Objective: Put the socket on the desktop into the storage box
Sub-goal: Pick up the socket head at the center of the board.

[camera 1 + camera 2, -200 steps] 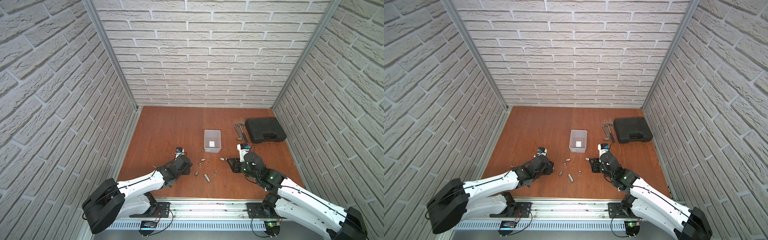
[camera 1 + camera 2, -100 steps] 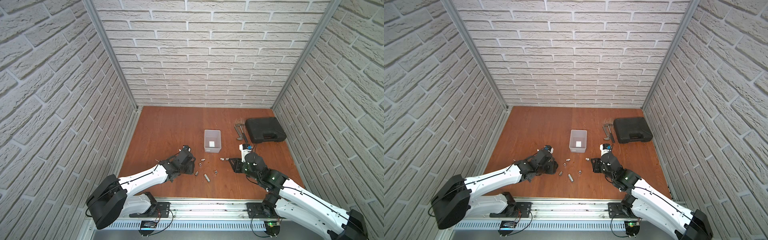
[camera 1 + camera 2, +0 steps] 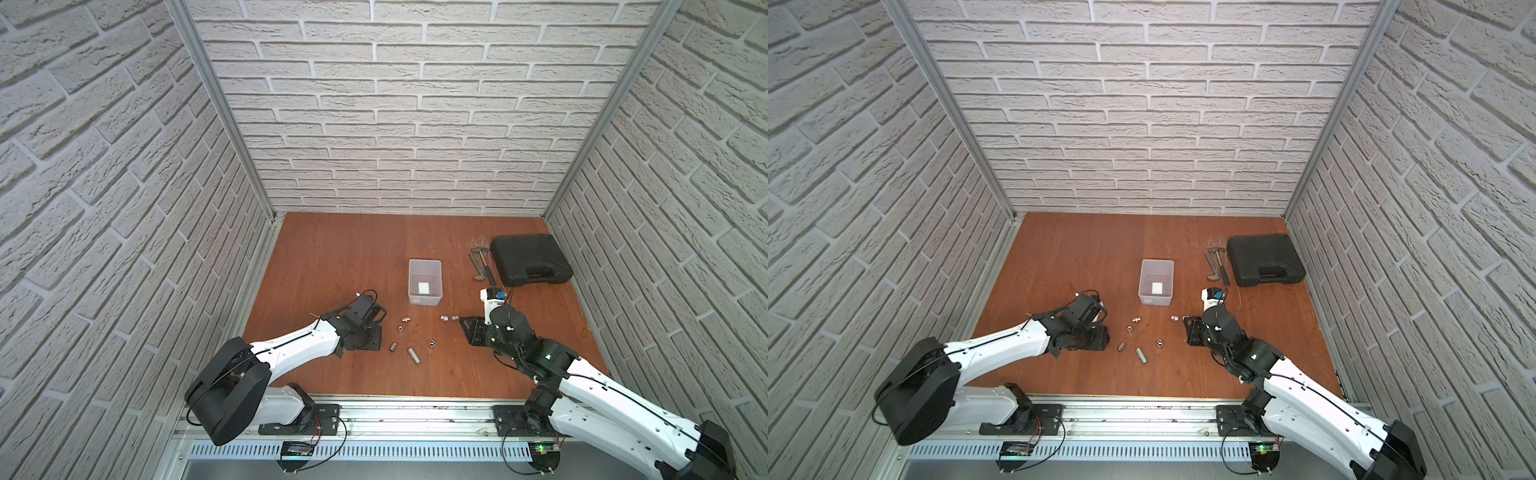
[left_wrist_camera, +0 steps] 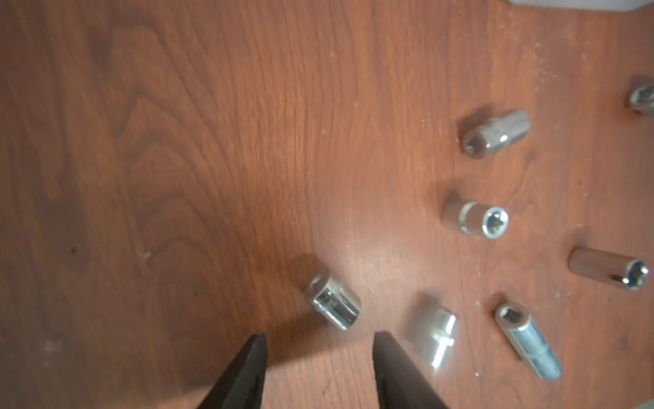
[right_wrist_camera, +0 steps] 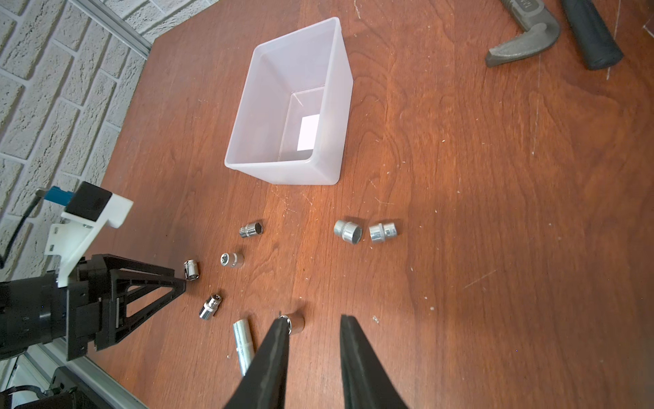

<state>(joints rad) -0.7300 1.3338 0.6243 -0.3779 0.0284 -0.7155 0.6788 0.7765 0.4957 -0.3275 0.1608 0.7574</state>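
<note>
While sockets (image 5: 348, 232) lie near the storage box (image 5: 293, 173), bare desktop (image 5: 495, 248) surrounds it.

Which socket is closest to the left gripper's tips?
The short chrome socket lying on its side just ahead of the open left gripper; the other sockets lie farther off.

Both top views look down from high above the front rail (image 3: 395, 411), facing the back brick wall (image 3: 395, 124), far enough off to take in the whole bench (image 3: 332, 257); they share nearly all of the scene. The left wrist camera sits close over the bench, looking past the left hand (image 4: 320, 334) at the scattered sockets (image 4: 476, 219). The right wrist camera stands farther off, looking past the right hand (image 5: 313, 318) across those same sockets to the box (image 5: 265, 106) and the left hand.
</note>
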